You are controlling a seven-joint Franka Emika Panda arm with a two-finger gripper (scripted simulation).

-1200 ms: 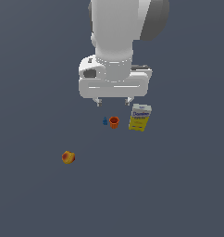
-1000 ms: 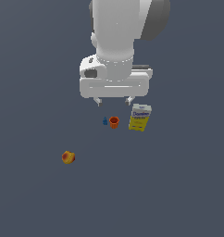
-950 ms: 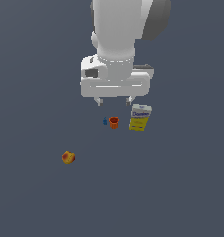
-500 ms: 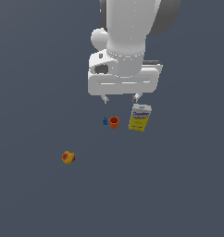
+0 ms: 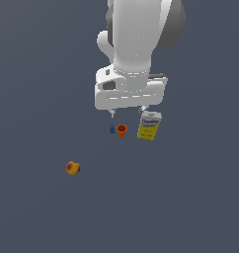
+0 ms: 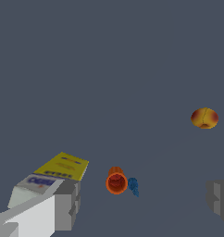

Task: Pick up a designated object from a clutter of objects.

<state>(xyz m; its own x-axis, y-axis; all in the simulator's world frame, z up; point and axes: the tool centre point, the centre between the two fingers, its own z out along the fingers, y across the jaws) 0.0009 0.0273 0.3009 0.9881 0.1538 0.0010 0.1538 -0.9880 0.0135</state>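
Poised above the clutter, the gripper [image 5: 127, 113] hangs with its jaws spread wide and nothing between them; the wrist view shows one grey finger [image 6: 63, 203] near the box and the other [image 6: 219, 200] far across. Below the gap sits the small orange cup [image 5: 122, 130], upright with its hollow top open. It looks light, rigid and smooth-walled, so it could slip or tip; a grip across its round outer wall seems safest. Touching or just beside the cup lies the tiny blue item [image 5: 112, 129], and the yellow-and-white box [image 5: 149, 125] stands near the cup's other side. Well apart from the cup rests the red-yellow fruit [image 5: 72, 168], on the plain dark grey surface [image 5: 190, 197]
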